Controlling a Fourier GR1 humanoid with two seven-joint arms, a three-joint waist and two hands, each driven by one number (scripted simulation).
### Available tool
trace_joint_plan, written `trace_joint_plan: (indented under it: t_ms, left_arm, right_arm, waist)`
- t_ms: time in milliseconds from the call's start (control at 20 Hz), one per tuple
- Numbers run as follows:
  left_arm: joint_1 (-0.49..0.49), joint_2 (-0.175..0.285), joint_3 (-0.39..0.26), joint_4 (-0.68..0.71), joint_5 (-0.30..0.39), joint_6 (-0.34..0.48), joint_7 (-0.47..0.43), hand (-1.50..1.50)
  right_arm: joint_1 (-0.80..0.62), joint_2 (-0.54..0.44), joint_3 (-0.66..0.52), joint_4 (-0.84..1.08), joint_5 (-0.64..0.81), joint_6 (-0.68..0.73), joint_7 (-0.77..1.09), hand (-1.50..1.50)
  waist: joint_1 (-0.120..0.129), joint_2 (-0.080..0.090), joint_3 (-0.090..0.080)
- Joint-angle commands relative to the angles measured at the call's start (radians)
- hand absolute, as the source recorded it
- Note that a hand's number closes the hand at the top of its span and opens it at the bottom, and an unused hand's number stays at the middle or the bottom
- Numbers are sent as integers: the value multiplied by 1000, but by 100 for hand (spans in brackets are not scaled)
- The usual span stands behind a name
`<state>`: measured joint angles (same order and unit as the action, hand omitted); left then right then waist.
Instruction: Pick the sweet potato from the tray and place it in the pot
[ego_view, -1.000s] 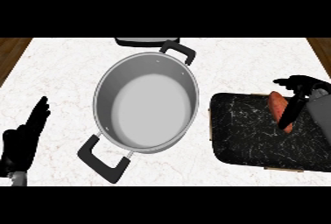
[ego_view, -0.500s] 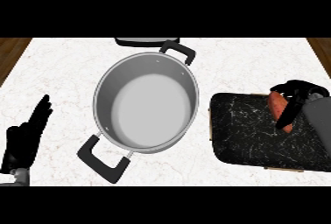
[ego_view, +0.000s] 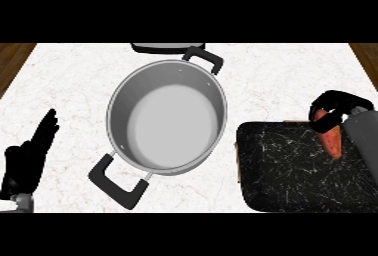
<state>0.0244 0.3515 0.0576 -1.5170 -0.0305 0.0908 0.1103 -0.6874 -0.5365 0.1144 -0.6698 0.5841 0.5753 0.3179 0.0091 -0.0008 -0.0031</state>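
White stone counter (ego_view: 280, 75) fills the view, with brown wood showing at the far corners. On the right side sits a dark tray (ego_view: 288, 170). The sweet potato (ego_view: 331, 140) is at the tray's top right corner. The right hand (ego_view: 338, 102) has its fingers curled round the potato's upper end. The lower end pokes out below the hand, over the tray. I cannot tell if the potato is lifted yet or is touching the tray.

What could go wrong? The hand holds only one end, so I think the long free end could swing or slip out on the way. The potato would then land on the tray or the counter, not in the pot. The pot (ego_view: 122, 105) sits just left of the tray, and its wall looks higher than the tray. If the hand moves across too low, the hanging end could bump the rim and get knocked loose. So I think the hand needs to go up first, then across.

One black pot handle (ego_view: 205, 57) points to the far side and the other (ego_view: 117, 181) to the near left, both out of the way. A grey thing (ego_view: 159, 47) peeks in at the top edge, too cut off to name. The left hand (ego_view: 28, 157) rests open at the left edge, fingers up, well apart from the pot.
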Motion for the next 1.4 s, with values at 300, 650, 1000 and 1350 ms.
trace_joint_plan:
  t_ms: [300, 650, 1000, 1350]
  left_arm:
    - [-15, -1, -31, -9, -21, -40, 10, 0]
    - [-72, -15, -74, 8, -30, -65, 19, 0]
    - [-74, -5, -43, 35, -31, -66, 14, 0]
    - [-96, 4, -15, 48, -18, -74, 19, 0]
  right_arm:
    - [-138, 522, 184, -218, 73, -162, 213, 150]
    - [-249, 534, 426, -317, 72, -345, 491, 150]
    - [-460, 535, 608, -455, 199, -492, 839, 150]
    - [-589, 535, 660, -566, 234, -613, 1071, 150]
  waist:
    - [81, -22, -3]
    - [161, -12, -3]
    - [130, -25, -5]
    - [110, -18, -1]
